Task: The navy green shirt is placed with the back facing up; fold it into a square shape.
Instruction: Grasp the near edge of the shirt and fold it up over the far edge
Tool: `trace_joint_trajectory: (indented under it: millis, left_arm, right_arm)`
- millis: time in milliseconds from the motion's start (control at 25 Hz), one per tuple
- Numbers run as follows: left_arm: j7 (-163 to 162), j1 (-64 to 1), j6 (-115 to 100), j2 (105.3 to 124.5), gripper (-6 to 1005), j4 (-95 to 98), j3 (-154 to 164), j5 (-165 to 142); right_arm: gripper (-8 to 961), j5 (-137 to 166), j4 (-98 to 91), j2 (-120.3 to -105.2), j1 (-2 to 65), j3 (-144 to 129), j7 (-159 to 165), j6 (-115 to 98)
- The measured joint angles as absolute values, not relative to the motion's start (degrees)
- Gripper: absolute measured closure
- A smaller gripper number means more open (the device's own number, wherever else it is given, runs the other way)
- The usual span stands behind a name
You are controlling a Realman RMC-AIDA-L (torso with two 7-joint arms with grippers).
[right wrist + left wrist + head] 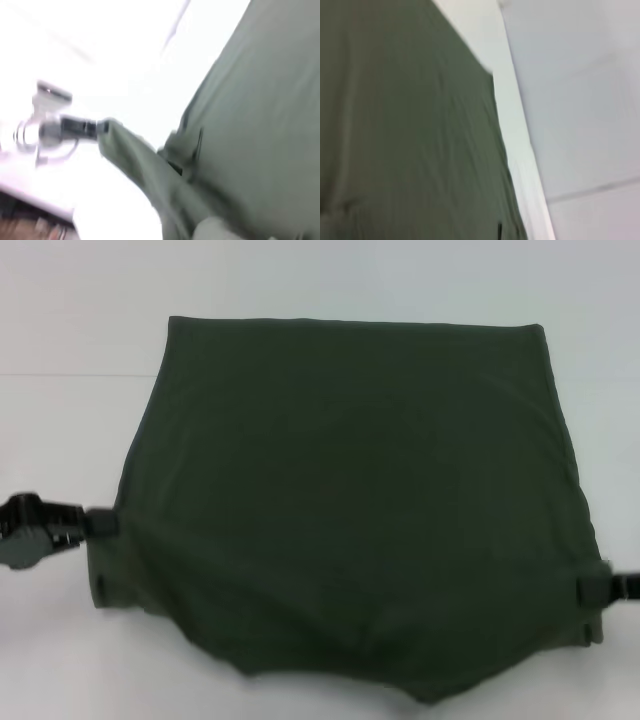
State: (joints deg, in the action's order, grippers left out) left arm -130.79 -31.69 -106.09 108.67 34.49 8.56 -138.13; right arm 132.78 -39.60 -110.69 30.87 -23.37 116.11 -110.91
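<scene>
The navy green shirt (350,500) lies plain side up on the white table, its far edge flat and straight. My left gripper (102,523) is shut on its near left edge. My right gripper (590,588) is shut on its near right edge. The near part is lifted and stretched between them, sagging to a point in the middle. The left wrist view shows the cloth, the table and a grey surface beyond its edge. The right wrist view shows the cloth (250,130) and, farther off, the left gripper (102,126) holding a raised corner.
The white table (70,320) surrounds the shirt on the far side, left and right. A faint seam line runs across the table at the far left (60,374). The table's edge shows in the left wrist view (530,165).
</scene>
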Motion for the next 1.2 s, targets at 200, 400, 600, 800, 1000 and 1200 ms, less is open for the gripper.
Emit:
trace_joint_trajectory:
  millis: [200,400,600,800,1000,1200]
  left_arm:
    - [-129.2,-30.8,-100.2,108.99,978,30.6,8.0,-133.1]
    - [-127.1,-30.6,-95.7,110.08,978,27.7,7.9,-129.9]
    - [-125.5,-30.0,-92.7,111.63,978,27.5,7.9,-126.3]
    - [-123.8,-29.4,-89.4,112.63,977,27.2,7.9,-124.1]
    - [-121.7,-29.8,-86.9,113.90,977,27.2,7.9,-122.0]
    - [-119.7,-31.1,-84.0,114.78,977,27.2,8.0,-120.1]
  right_arm:
    - [888,127.4,-37.9,-110.81,28.7,-21.0,114.2,-105.6]
    - [888,123.8,-36.3,-112.48,27.8,-20.8,112.1,-98.9]
    - [888,122.3,-36.3,-114.51,27.6,-20.5,110.8,-91.9]
    - [888,119.6,-35.6,-115.36,27.4,-19.7,109.2,-87.9]
    - [889,116.3,-34.3,-115.74,27.4,-19.4,107.5,-86.0]
    - [889,114.7,-33.9,-116.44,27.8,-19.3,106.3,-83.7]
